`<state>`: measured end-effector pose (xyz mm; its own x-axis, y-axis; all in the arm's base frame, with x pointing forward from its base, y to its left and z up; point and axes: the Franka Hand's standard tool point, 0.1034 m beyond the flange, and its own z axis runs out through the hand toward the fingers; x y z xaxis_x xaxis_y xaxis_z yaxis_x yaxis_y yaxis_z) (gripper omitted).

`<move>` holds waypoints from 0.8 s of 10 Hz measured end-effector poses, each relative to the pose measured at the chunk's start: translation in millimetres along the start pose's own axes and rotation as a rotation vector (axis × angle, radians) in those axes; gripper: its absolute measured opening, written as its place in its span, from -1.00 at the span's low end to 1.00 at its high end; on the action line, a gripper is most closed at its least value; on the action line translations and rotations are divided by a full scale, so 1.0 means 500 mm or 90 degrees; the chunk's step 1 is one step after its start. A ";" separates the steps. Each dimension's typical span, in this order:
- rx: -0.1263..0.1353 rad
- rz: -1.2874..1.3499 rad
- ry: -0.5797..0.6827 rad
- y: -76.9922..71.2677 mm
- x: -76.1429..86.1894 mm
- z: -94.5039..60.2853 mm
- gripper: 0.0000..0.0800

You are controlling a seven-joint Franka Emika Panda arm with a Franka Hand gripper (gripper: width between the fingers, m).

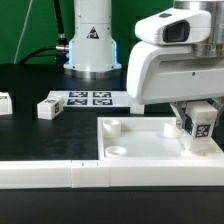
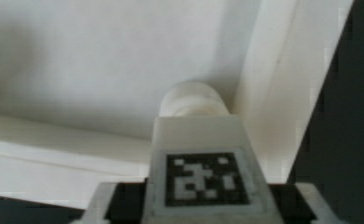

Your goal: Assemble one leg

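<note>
My gripper [image 1: 199, 127] is shut on a leg [image 1: 201, 123], a small white block with a black-and-white tag. It holds the leg over the near right corner of the large white panel [image 1: 150, 140] on the exterior view's right. In the wrist view the leg [image 2: 200, 160] sits between my fingers [image 2: 111, 202], its tip pointing at a round corner socket [image 2: 197, 98] of the panel [image 2: 90, 60]. I cannot tell whether the leg touches the socket. My gripper [image 2: 200, 205] grips it at the tag end.
Two more loose legs lie on the black table, one [image 1: 49, 107] at the exterior view's left and one [image 1: 4, 101] at the left edge. The marker board [image 1: 90, 98] lies by the robot base. A white rail [image 1: 60, 172] runs along the front.
</note>
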<state>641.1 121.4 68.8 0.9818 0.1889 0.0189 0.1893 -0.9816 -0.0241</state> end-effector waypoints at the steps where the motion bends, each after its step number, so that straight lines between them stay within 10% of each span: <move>1: 0.018 0.065 0.009 0.005 0.001 0.000 -0.29; 8: 0.035 0.623 0.003 0.004 -0.001 0.004 -0.29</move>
<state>640.8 119.2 66.9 0.7051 -0.7085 -0.0303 -0.7083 -0.7017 -0.0770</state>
